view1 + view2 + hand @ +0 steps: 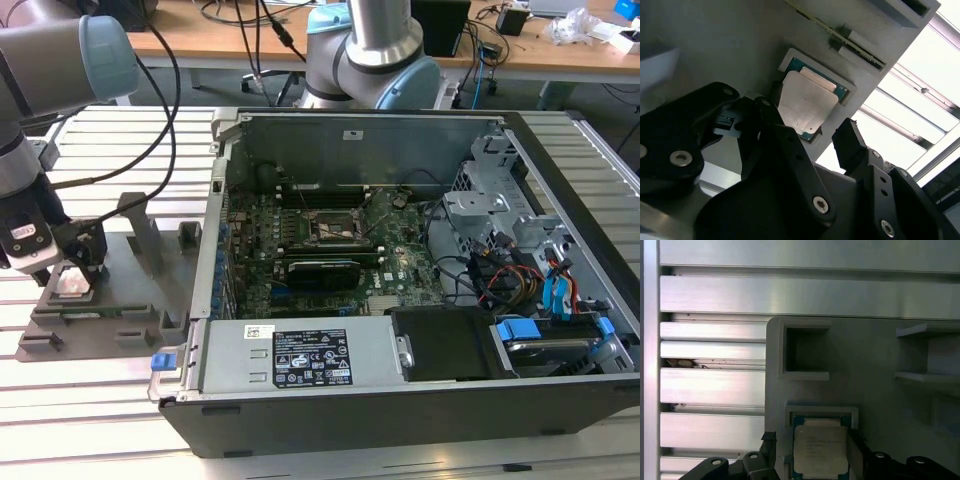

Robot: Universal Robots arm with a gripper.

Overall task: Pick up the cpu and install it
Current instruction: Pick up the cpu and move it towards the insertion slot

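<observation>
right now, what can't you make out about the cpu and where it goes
- cpu: near edge cut off by the picture edge in the first wrist view.
- cpu in the exterior view: partly hidden by the gripper.
- socket in the computer case: too small in the exterior view to judge.

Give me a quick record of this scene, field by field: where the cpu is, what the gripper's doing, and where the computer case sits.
cpu: lying flat in its recess on the grey tray, metal top up
gripper: open, fingers either side of the cpu, nothing lifted
grey tray: on the slatted table, to the exterior view's left of the computer case
computer case: lying open, motherboard exposed
task state: cpu not yet picked up
</observation>
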